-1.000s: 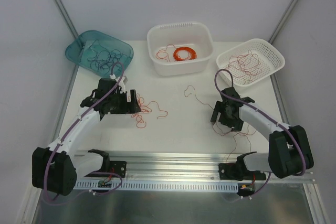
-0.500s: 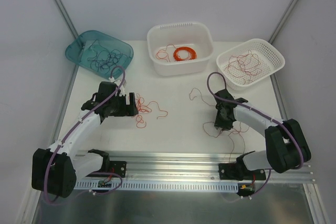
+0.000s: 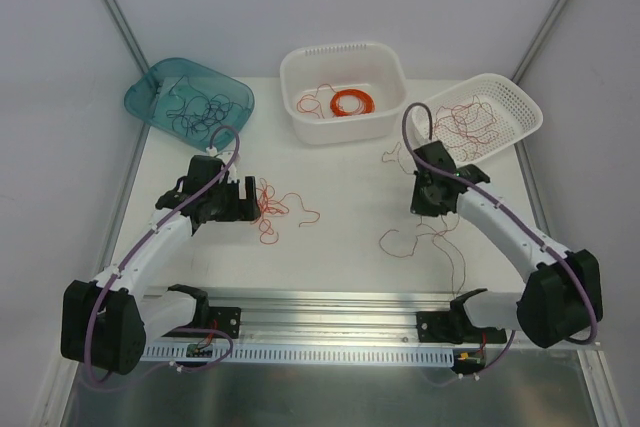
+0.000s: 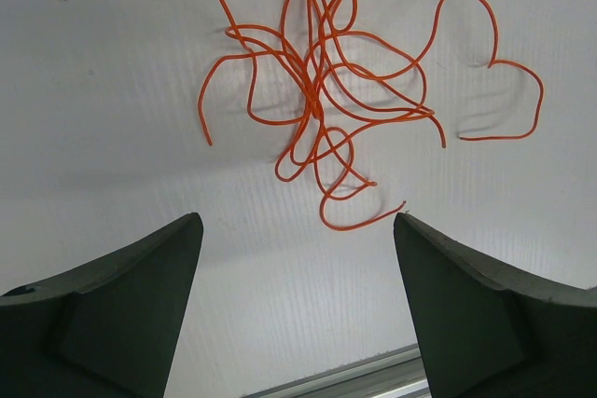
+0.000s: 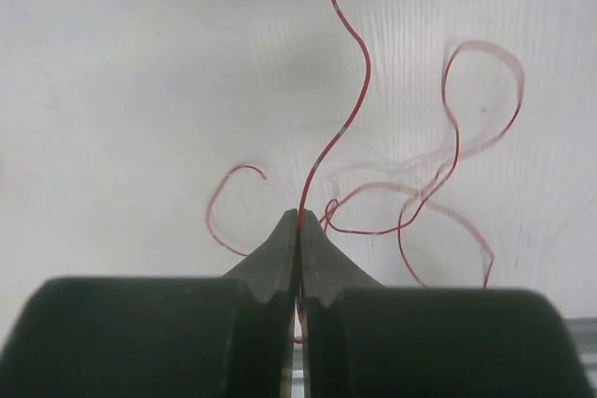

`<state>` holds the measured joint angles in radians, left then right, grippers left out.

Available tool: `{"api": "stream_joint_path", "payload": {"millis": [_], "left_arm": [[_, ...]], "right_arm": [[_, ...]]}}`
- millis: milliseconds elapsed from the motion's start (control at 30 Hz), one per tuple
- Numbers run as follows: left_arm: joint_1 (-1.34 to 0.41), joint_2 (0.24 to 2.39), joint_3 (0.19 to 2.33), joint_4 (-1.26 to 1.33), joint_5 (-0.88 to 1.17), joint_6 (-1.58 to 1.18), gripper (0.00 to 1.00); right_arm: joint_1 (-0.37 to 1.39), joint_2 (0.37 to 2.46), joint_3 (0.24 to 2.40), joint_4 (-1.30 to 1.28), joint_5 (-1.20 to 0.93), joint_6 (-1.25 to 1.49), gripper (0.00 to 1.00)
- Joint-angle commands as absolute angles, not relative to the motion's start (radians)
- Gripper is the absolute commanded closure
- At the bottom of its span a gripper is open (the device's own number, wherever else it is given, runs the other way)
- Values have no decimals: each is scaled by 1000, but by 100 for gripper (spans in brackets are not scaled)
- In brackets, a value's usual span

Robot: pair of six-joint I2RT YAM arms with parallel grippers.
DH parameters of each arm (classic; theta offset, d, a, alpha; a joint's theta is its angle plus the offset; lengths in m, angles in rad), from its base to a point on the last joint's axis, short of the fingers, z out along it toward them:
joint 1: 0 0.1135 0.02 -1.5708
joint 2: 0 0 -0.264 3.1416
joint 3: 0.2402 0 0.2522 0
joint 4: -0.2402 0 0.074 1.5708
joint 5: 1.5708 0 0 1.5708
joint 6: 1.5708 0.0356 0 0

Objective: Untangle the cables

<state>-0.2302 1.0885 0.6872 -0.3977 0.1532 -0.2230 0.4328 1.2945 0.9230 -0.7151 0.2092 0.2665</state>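
Observation:
A tangle of orange-red cables (image 3: 275, 205) (image 4: 312, 104) lies on the white table just ahead of my left gripper (image 3: 250, 199) (image 4: 297, 221). That gripper is open and holds nothing, with the tangle's nearest loop just beyond its fingertips. My right gripper (image 3: 428, 209) (image 5: 299, 214) is shut on a thin dark red cable (image 5: 369, 67). The strand runs up from the closed tips, and more of it (image 3: 400, 234) trails in loose loops on the table below the gripper.
A teal tray (image 3: 150, 97) with black wires sits at the back left. The white tub (image 3: 340, 55) at the back middle holds an orange coil. A white basket (image 3: 520, 97) with red wires stands at the back right. An aluminium rail (image 3: 330, 297) runs along the near edge.
My right gripper has shut on the dark red cable and moved up and toward the back, dragging the strand along. The left gripper has barely moved.

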Motion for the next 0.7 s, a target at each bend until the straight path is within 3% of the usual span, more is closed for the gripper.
{"api": "stream_joint_path", "payload": {"millis": [0, 267, 367, 667], "left_arm": [[-239, 1083, 707, -374, 127, -204, 16], [-236, 1077, 706, -376, 109, -196, 16], [-238, 1075, 707, -374, 104, -195, 16], [-238, 1089, 710, -374, 106, -190, 16]], "right_arm": [[433, 1218, 1126, -828, 281, 180, 99], [393, 1207, 1494, -922, 290, 77, 99], [376, 1209, 1523, -928, 275, 55, 99], [370, 1216, 1111, -737, 68, 98, 95]]}}
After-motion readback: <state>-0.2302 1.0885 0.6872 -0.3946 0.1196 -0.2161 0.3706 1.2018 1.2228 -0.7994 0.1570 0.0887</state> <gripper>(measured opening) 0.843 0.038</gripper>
